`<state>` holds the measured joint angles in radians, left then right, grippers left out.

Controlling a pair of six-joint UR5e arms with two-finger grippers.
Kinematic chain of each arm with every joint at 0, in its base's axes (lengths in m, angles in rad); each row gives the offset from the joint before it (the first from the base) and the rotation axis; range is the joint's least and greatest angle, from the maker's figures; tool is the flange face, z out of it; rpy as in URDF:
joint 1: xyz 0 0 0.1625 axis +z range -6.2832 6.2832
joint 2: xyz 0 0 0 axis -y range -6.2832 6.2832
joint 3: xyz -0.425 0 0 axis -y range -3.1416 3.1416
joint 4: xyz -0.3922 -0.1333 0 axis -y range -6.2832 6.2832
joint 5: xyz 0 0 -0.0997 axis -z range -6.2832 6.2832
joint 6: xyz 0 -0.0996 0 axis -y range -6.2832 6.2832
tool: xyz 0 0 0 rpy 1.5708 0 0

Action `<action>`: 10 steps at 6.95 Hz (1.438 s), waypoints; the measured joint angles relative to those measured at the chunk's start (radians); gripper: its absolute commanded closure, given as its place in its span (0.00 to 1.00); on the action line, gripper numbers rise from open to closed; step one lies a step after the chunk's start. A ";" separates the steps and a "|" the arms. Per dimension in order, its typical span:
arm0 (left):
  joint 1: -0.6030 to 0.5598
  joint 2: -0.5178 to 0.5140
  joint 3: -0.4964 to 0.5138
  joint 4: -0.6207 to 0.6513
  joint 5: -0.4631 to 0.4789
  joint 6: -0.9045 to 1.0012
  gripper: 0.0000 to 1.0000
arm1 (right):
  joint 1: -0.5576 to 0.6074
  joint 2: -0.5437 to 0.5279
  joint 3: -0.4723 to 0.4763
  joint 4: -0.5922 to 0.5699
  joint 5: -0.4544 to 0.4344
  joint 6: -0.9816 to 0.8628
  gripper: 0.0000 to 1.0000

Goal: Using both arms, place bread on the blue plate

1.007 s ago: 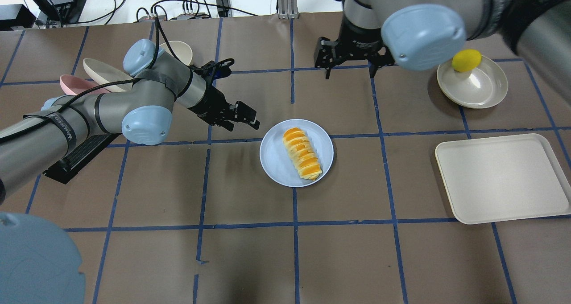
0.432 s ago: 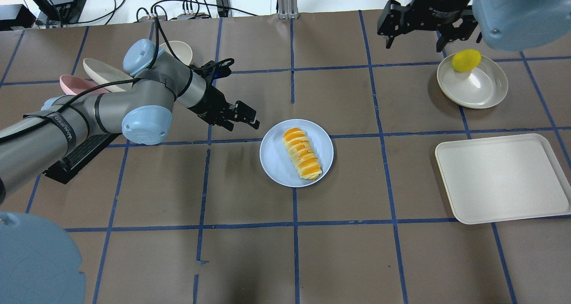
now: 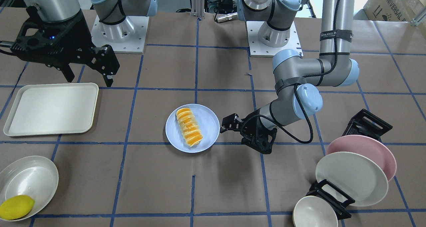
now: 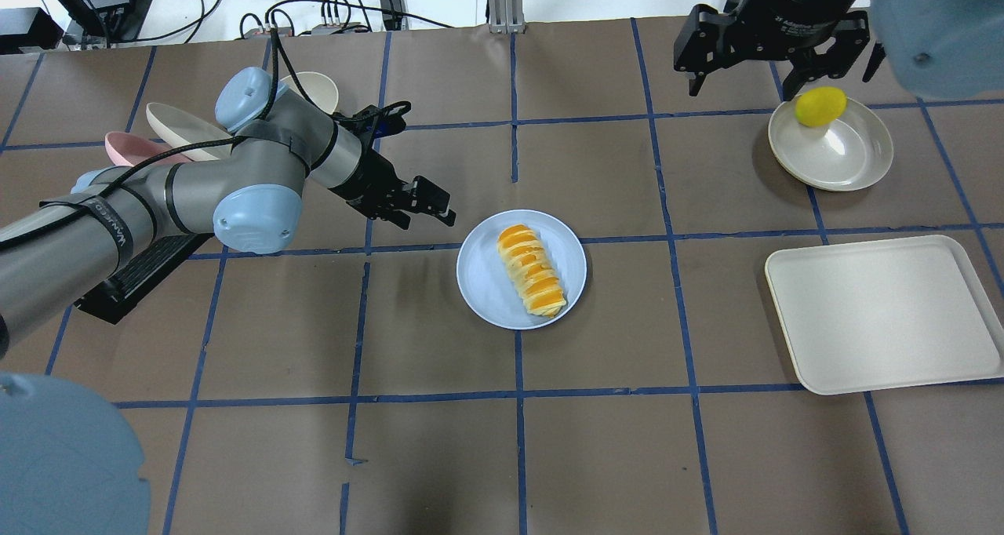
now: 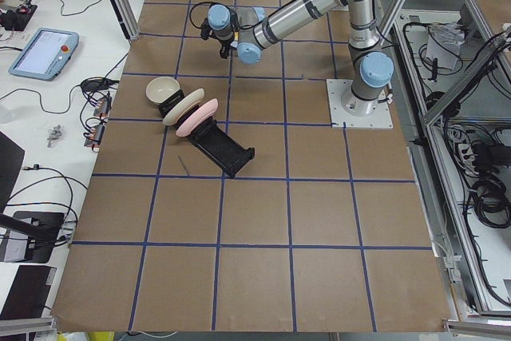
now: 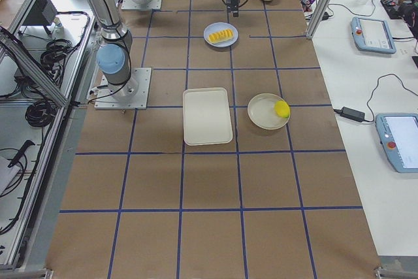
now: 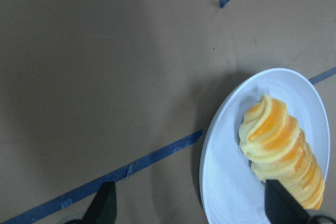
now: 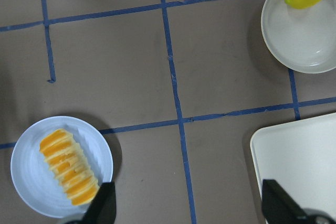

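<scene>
The orange-and-cream striped bread [image 4: 532,271] lies lengthwise on the blue plate [image 4: 482,288] near the table's middle. It also shows in the front view [image 3: 189,126] on the plate [image 3: 209,122]. My left gripper [image 4: 427,215] is open and empty, low over the table just left of the plate; its wrist view shows the bread [image 7: 278,150] and the plate [image 7: 226,182] ahead. My right gripper [image 4: 745,80] is open and empty, high at the far right, well away from the plate. Its wrist view looks down on the bread [image 8: 68,166].
A cream tray [image 4: 882,315] lies at the right. A white bowl [image 4: 843,154] with a yellow lemon [image 4: 820,105] sits behind it, close to my right gripper. A black rack with a pink plate [image 3: 366,147], a cream plate and a small bowl stands behind my left arm.
My right gripper has moved to the right and farther back, from beyond the plate to beside the lemon bowl. My left arm, the bread and the plate have stayed put.
</scene>
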<state>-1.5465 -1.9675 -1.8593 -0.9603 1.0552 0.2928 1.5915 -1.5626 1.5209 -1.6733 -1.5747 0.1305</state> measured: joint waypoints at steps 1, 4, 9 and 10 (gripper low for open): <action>-0.001 0.001 0.000 0.000 0.000 0.000 0.00 | 0.002 -0.028 0.001 0.073 0.030 -0.017 0.03; -0.001 0.002 0.000 -0.001 0.000 0.000 0.00 | 0.003 -0.076 0.003 0.201 0.041 -0.036 0.03; -0.001 0.003 -0.002 -0.001 -0.001 -0.002 0.00 | 0.001 -0.083 0.005 0.208 0.011 -0.026 0.03; -0.001 0.004 -0.002 -0.002 0.000 -0.002 0.00 | 0.001 -0.084 0.005 0.208 0.007 -0.026 0.03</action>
<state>-1.5476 -1.9632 -1.8609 -0.9618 1.0556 0.2906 1.5922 -1.6464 1.5263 -1.4650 -1.5678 0.1047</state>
